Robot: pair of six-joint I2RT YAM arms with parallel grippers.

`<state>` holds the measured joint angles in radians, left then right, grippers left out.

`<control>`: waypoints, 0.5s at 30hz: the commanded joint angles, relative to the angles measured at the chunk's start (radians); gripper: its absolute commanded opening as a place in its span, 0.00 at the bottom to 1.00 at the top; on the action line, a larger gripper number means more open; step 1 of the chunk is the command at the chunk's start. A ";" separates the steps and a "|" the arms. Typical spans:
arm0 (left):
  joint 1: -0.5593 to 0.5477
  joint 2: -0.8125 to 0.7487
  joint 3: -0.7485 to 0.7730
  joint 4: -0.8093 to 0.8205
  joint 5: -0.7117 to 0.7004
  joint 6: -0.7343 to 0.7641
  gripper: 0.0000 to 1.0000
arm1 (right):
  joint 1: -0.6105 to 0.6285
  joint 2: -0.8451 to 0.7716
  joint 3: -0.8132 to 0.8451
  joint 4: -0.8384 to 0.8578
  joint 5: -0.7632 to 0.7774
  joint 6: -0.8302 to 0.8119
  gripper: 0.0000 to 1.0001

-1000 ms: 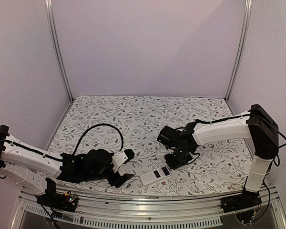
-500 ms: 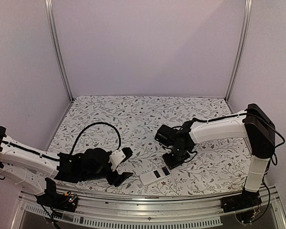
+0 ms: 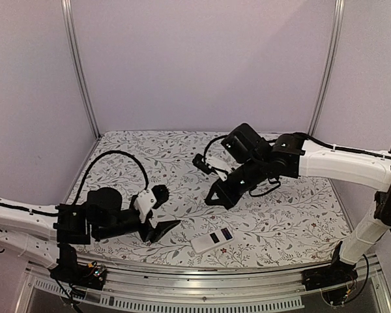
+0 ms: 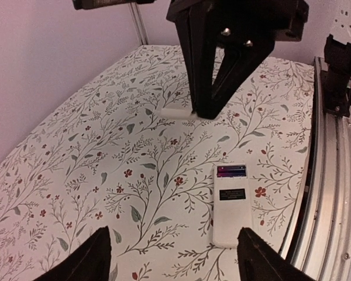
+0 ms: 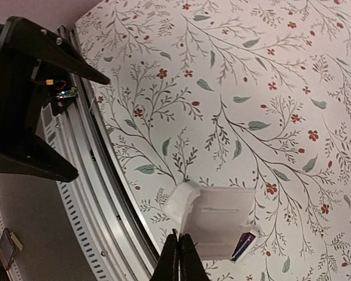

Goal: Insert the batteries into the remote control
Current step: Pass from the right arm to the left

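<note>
Remote [image 3: 212, 240]: flat on the surface [image 3: 287, 218] at lower centre, clear of both arms for loading; left end effector [image 3: 169, 208] open, empty, raised beside it; right end effector [image 3: 212, 199] pinched shut, hanging above mid-frame; batteries unseen.

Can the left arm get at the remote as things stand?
Probably yes. The remote control lies flat just ahead of the open left gripper, nothing between them. The shut right gripper sits beyond its far end, not over it.
</note>
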<state>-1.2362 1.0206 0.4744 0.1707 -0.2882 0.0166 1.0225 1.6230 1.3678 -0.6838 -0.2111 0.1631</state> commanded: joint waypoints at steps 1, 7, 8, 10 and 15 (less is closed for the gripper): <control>0.010 -0.027 0.117 -0.064 0.119 0.161 0.73 | 0.025 -0.032 0.108 -0.045 -0.316 -0.257 0.00; 0.001 0.006 0.291 -0.310 0.190 0.408 0.72 | 0.027 -0.013 0.246 -0.221 -0.475 -0.558 0.00; -0.001 0.018 0.314 -0.328 0.184 0.452 0.72 | 0.027 -0.014 0.251 -0.233 -0.491 -0.587 0.00; 0.000 0.039 0.362 -0.345 0.181 0.545 0.72 | 0.027 -0.012 0.270 -0.266 -0.515 -0.657 0.00; 0.018 0.056 0.417 -0.345 0.257 0.687 0.59 | 0.027 -0.007 0.300 -0.320 -0.545 -0.750 0.00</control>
<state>-1.2358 1.0615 0.8532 -0.1059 -0.1101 0.5365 1.0473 1.6108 1.6329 -0.9180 -0.6891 -0.4492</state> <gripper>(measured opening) 0.626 0.004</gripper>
